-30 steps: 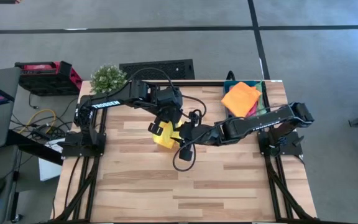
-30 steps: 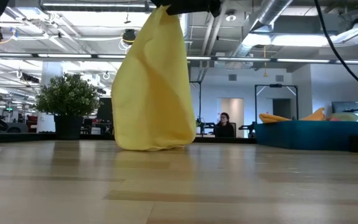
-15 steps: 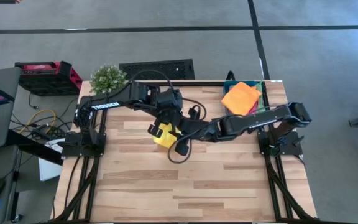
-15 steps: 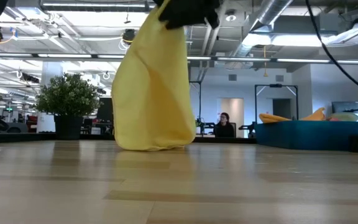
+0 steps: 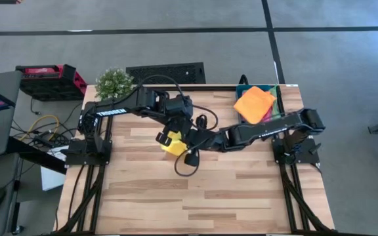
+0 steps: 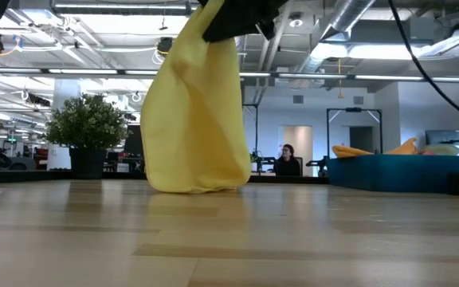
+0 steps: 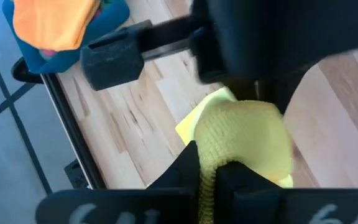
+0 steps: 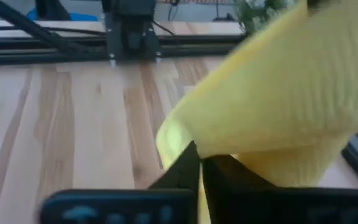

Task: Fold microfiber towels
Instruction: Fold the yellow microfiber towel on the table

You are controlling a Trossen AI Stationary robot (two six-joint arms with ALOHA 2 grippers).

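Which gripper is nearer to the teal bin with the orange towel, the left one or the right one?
Right, narrowly. The right gripper and the left gripper both hold the yellow towel mid-table, the left on the side away from the teal bin.

Ceiling strip lights (image 6: 134, 9) are shining evenly and bright, casting soft shadows on the tabletop (image 6: 229, 239); both wrist views are blurring close up, especially toward six o'clock.

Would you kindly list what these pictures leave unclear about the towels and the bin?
- Yellow towel: its top edge, low view, hidden by the dark arms.
- Orange towel: covers the bin, high view; only bits of pink and green cloth show beside and beneath.
- Green towel: only partly visible in any view.
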